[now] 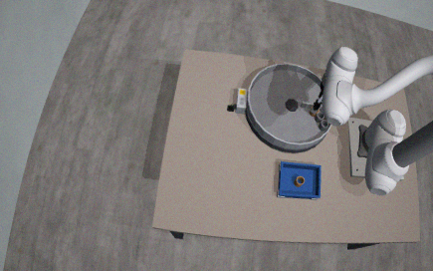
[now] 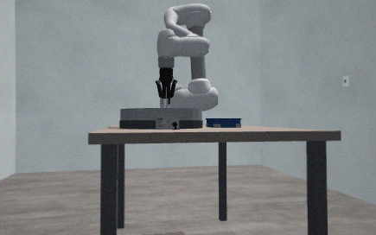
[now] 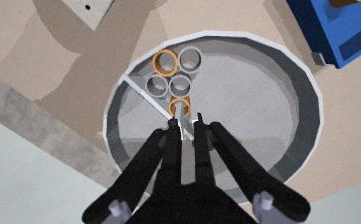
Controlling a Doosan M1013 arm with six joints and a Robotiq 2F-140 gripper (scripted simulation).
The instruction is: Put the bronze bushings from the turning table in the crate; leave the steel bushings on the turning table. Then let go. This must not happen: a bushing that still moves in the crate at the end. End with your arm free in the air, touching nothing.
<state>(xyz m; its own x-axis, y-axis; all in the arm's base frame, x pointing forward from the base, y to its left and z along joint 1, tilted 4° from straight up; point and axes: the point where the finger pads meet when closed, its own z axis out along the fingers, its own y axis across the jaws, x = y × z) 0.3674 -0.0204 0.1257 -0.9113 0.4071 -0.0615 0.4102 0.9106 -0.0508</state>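
The grey turning table [image 1: 289, 107] holds a cluster of bushings against a white fence, seen in the wrist view. Two are bronze [image 3: 165, 62] [image 3: 174, 108] and three are steel [image 3: 190, 59] [image 3: 157, 84] [image 3: 179, 85]. My gripper [image 3: 187, 108] [image 1: 318, 107] [image 2: 166, 100] hangs over the table's right part, just above rim height. Its fingers stand narrow with nothing gripped between them. The nearer bronze bushing lies just past the fingertips, under the left tip. The blue crate [image 1: 300, 180] holds one bronze bushing [image 1: 300, 180].
A small white and yellow box [image 1: 241, 100] sits at the turning table's left edge. The arm's grey base plate [image 1: 359, 146] lies right of the turning table and above the crate. The crate also shows in the wrist view [image 3: 341, 25].
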